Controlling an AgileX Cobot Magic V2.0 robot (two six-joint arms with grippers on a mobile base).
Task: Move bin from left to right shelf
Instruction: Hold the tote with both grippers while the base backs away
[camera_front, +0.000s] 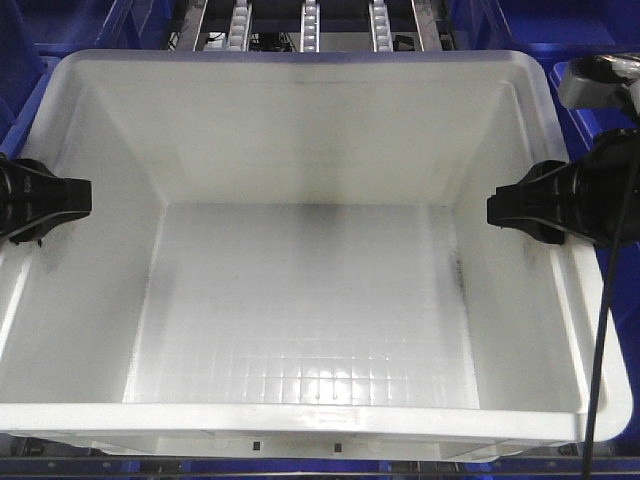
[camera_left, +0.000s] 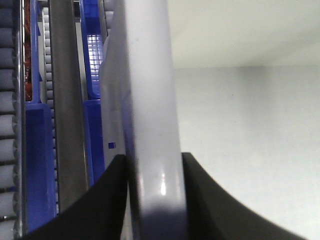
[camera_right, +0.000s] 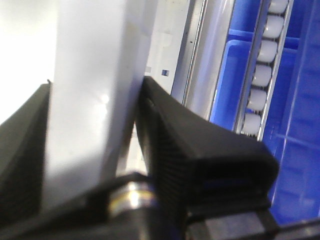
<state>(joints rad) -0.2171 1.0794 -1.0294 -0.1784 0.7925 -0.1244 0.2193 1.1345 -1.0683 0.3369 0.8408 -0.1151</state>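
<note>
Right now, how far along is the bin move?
Grasp looks done: left tool and right tool each pinch a side rim of the white bin. Transfer is in hand; which shelf it's at, I cannot tell. Setting down and release remain.

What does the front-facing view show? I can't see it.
A large, empty white bin fills the view from above, its side rims gripped by the black left gripper and right gripper. Blue bins and roller tracks show past its far edge.
</note>
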